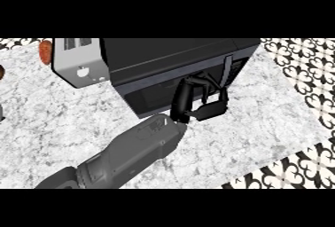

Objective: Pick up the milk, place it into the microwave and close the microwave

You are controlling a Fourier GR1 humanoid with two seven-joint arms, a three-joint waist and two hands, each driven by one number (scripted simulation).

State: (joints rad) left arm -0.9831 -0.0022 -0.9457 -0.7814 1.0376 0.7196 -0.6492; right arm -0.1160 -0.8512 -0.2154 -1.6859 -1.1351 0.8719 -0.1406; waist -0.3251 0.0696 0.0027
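One left hand (208, 104), fingers relaxed and empty, touches the front of the black microwave (163, 53); a silver toaster (78, 62) stands to its left.

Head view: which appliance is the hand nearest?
Big black microwave; the black hand is at its front. The small silver toaster stands further left.

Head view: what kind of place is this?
Most likely a kitchen counter: a black microwave and a silver toaster-like appliance stand on a marble-look worktop, with patterned tile beside it.
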